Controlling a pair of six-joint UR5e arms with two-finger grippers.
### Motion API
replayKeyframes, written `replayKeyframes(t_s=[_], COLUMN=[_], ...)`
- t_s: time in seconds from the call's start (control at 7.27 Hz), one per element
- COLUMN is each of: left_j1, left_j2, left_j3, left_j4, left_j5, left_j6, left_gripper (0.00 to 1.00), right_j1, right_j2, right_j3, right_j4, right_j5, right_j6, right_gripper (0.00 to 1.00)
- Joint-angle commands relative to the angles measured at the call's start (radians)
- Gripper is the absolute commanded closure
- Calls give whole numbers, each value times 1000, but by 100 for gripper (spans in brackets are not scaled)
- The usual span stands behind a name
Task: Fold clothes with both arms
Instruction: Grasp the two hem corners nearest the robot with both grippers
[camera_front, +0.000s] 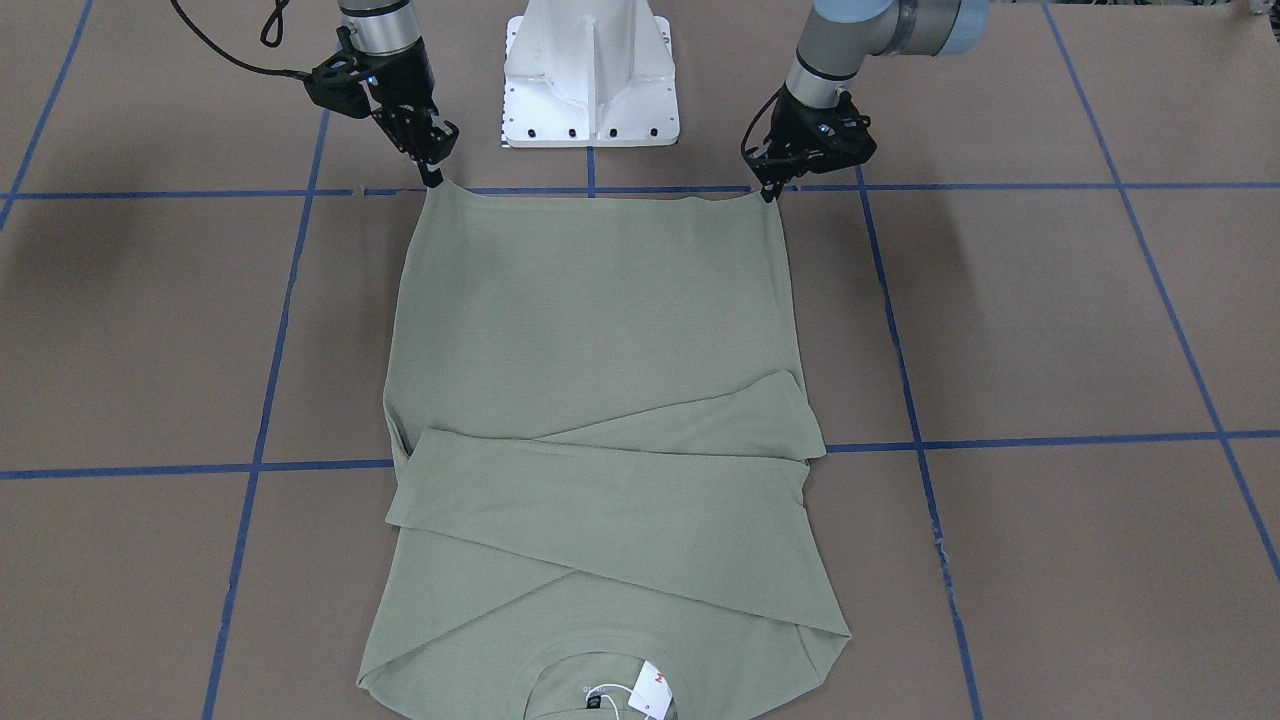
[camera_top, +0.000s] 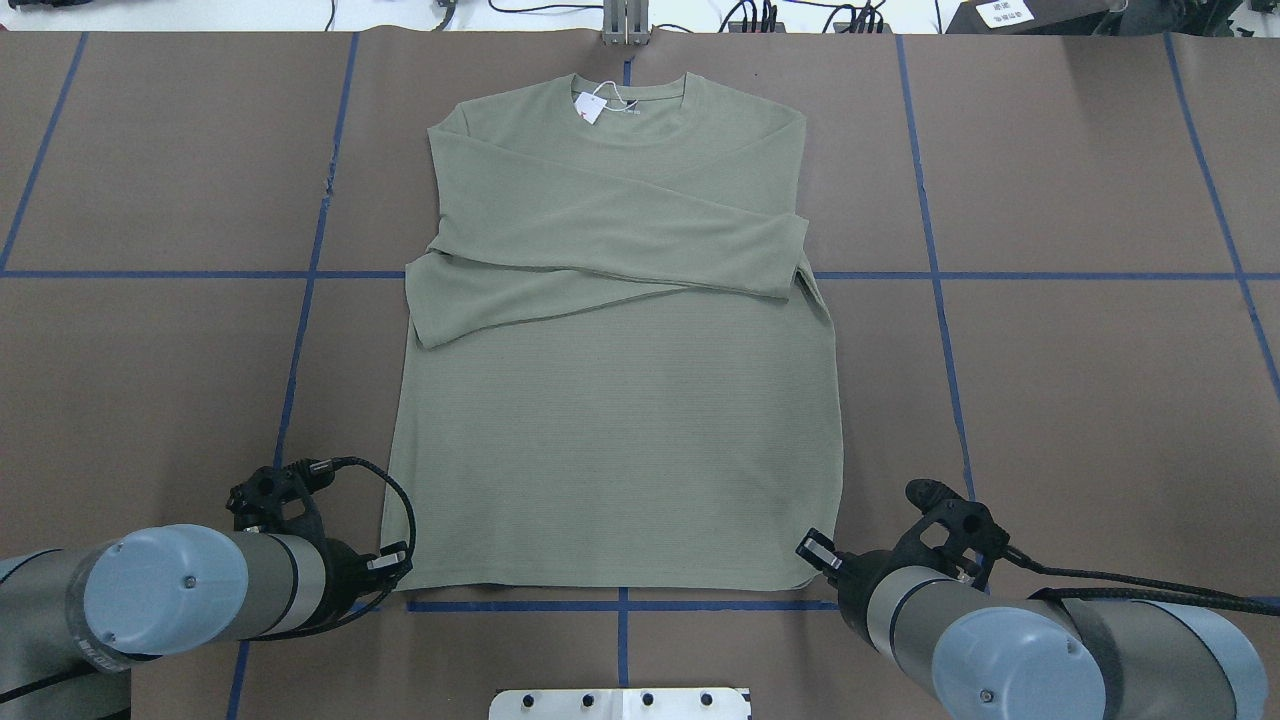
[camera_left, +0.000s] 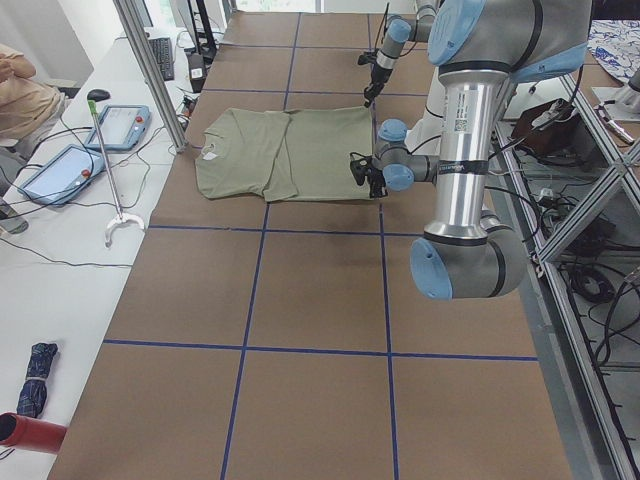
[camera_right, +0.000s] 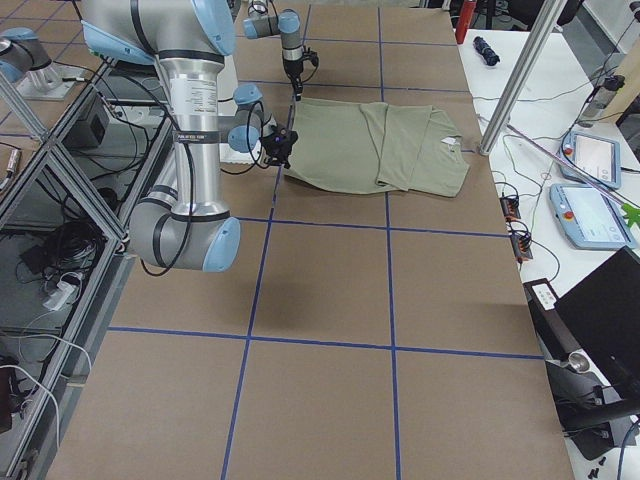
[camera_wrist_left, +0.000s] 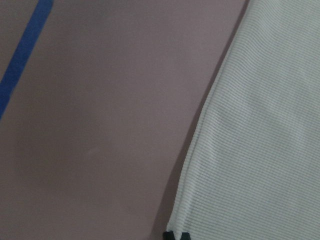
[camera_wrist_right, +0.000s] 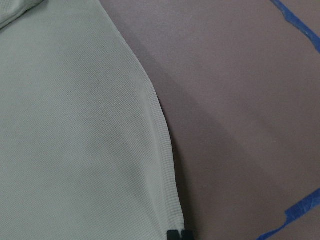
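The shirt (camera_top: 620, 420) lies lengthwise away from us, collar (camera_top: 640, 105) far, chest hidden under crossed sleeves (camera_top: 600, 240); our left gripper (camera_front: 770, 192) and right gripper (camera_front: 433, 180) each pinch a hem corner.

The table (camera_front: 1050, 320) is covered with brown sheeting and is divided into large squares by blue tape lines (camera_front: 1000, 186). A white pedestal base (camera_front: 590, 75) is set at the table's robot-side edge. In the exterior left view, a white side bench (camera_left: 60, 290) is seen along the opposite edge. Two tablet-like pendants (camera_left: 125, 127) are laid on it, with a long grabber stick (camera_left: 108, 165) lying between them. A folded dark umbrella (camera_left: 38, 365) and a red cylinder (camera_left: 30, 433) are placed towards the bench's near end. An aluminium post (camera_left: 150, 70) is stood at the table's edge, and a person's sleeve (camera_left: 25, 95) is glimpsed at the frame's border.
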Motion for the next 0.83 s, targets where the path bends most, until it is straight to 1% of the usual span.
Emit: replayKeyframes(t_s=[0.0, 0.14, 0.28, 0.41, 0.69], left_j1=[54, 88, 91, 90, 56], left_j2=[1, 0, 0, 0, -6], left_j3=[-119, -129, -156, -167, -260], left_j4=[75, 80, 81, 83, 194], left_j5=[-44, -44, -45, -44, -44], left_j6=[-68, -103, -110, -110, -95], left_gripper=[100, 100, 100, 100, 100], right_j1=[-31, -58, -84, -84, -40], right_j2=[-23, -55, -101, -105, -99], right_j3=[64, 129, 214, 252, 319], right_j4=[-30, -79, -142, -173, -202], right_j5=[1, 1, 3, 12, 13], right_j6=[6, 6, 7, 7, 6], right_gripper=[100, 100, 100, 100, 100])
